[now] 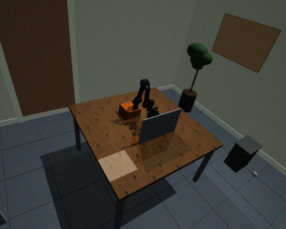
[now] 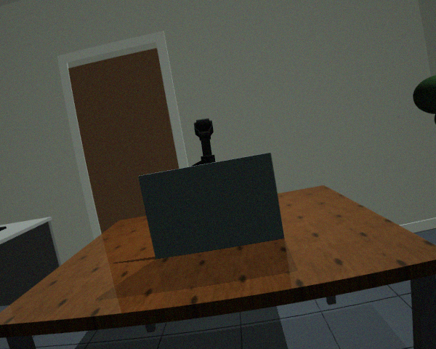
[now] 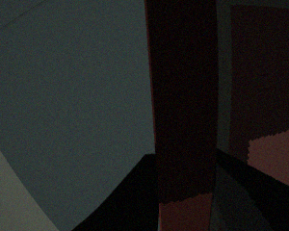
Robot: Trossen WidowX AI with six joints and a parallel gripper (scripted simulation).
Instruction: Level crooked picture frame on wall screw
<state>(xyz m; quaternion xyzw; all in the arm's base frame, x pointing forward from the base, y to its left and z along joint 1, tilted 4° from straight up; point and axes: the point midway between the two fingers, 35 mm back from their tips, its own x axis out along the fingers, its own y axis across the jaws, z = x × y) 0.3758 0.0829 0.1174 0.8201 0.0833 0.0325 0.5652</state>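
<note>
I have the gripper (image 1: 153, 113) pinched on the picture frame (image 3: 248, 90), right up against the wall-facing side of the grey wall panel (image 1: 160, 125) standing on the wooden table (image 1: 113, 123). From the exterior view only the panel's back (image 2: 211, 204) shows, with the arm's elbow (image 2: 203, 129) poking above its top edge. On the wrist camera the frame's dark red side bar runs down beside its grey border; the frame's tilt I cannot judge. The orange base block (image 1: 129, 110) sits just behind the arm.
</note>
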